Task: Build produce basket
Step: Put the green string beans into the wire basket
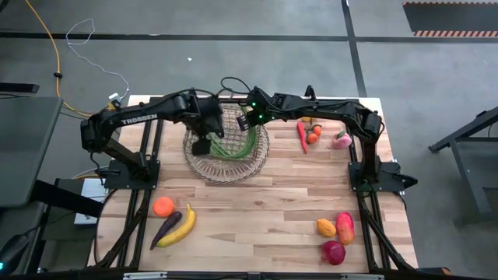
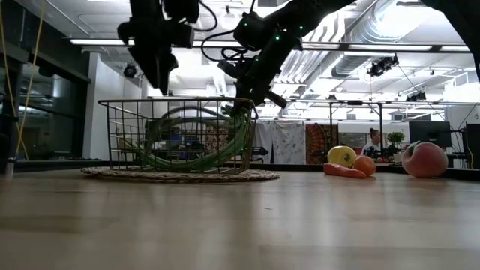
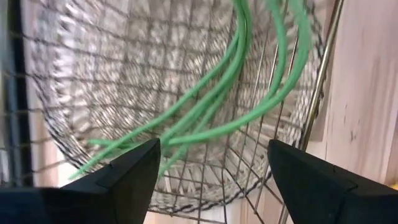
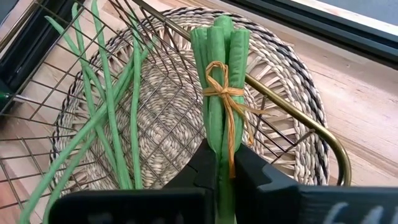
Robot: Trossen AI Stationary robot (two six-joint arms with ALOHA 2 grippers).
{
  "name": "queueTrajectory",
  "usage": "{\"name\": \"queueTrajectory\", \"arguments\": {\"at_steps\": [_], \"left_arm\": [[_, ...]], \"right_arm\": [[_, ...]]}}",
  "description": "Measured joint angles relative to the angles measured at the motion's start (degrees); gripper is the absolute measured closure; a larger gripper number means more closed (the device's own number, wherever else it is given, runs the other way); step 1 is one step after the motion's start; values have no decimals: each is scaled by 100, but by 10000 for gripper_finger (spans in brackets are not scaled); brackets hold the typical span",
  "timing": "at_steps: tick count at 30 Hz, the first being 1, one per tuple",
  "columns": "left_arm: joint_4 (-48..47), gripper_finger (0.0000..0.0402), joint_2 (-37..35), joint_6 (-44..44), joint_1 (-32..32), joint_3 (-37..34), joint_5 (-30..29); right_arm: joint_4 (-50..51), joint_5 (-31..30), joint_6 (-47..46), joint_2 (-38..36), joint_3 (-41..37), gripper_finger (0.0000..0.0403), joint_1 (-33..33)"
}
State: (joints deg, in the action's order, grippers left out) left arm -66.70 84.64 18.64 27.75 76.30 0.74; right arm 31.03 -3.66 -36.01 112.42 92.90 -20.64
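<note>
Fingers of the right gripper (image 4: 219,163) pinch the tied green beans (image 4: 221,87) over the basket (image 1: 226,167) rim near the tabletop's far edge, while the left gripper (image 3: 211,165) hangs open and empty; next, the bundle probably needs lowering inside and releasing.

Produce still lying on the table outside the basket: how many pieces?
10 or so. Orange, eggplant and banana front left; three pieces front right; red chilli and about three small pieces back right, partly hidden by the right arm.

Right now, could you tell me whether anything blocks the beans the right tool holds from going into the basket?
Nothing visible does. The right tool grips the tied beans over the basket rim; their loose ends already lie inside.
</note>
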Motion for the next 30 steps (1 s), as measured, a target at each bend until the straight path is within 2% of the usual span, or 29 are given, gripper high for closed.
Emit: {"name": "queueTrajectory", "arguments": {"at_steps": [7,12,16,20,24,30], "left_arm": [[1022,119,-41,-667,0,-91,566],[1815,129,-302,-1224,144,-309,609],[2108,135,-672,-1354,348,-321,613],[2299,135,-1050,-1410,519,-322,610],[2451,135,-1333,-1513,597,-320,409],[2453,135,-1576,-1609,638,-322,305]], "right_arm": [[22,141,-15,0,0,395,0],[210,221,-147,0,2,394,0],[262,302,-149,0,2,377,0],[288,364,-148,0,2,345,2],[267,319,-106,0,2,296,1],[316,821,269,-136,6,219,11]]}}
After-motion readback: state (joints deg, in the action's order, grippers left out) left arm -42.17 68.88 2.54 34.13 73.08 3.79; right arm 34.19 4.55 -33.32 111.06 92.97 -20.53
